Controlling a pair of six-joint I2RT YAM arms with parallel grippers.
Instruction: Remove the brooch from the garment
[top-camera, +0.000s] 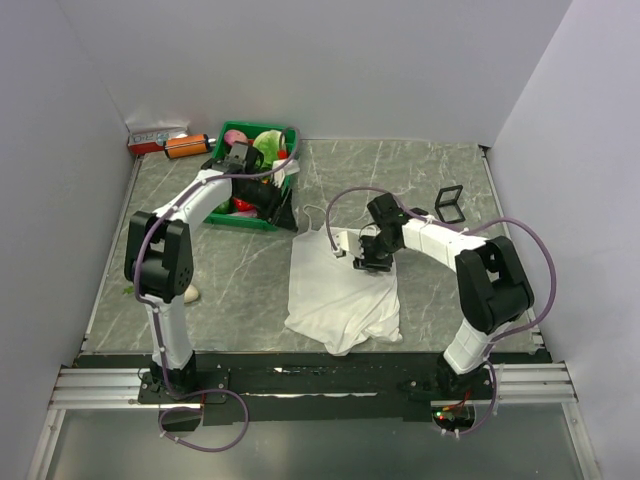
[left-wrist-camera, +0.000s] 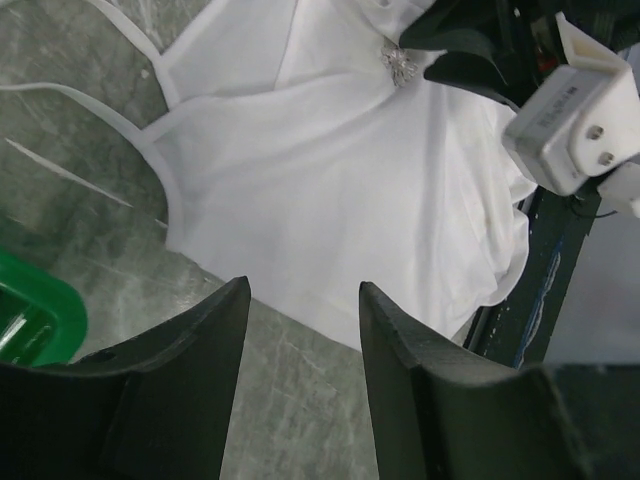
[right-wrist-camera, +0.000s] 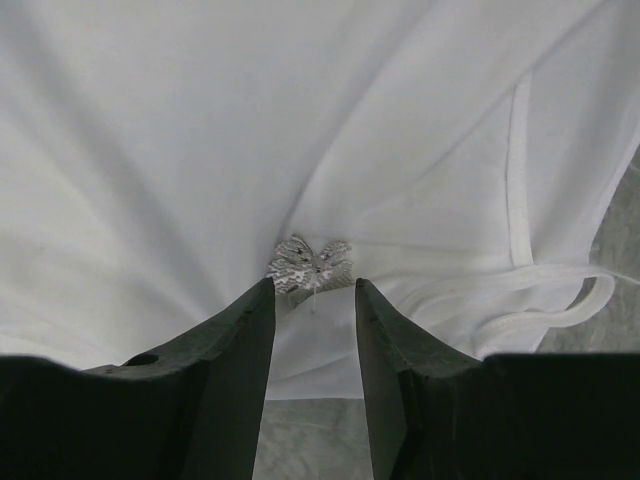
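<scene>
Right gripper (right-wrist-camera: 312, 290): jaws apart, empty, brooch (right-wrist-camera: 308, 265) at its tips, frame centre.
Left gripper (left-wrist-camera: 305, 300): apart, empty.
Risk: closing could pinch garment (right-wrist-camera: 150, 150) too, dragging cloth.

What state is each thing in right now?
garment: lying spread out, rumpled.
right gripper: open, low over the garment.
brooch: on the garment, at the right gripper's fingertips, not gripped.
bin: upright, full.
left gripper: open, empty, raised near the bin.
</scene>
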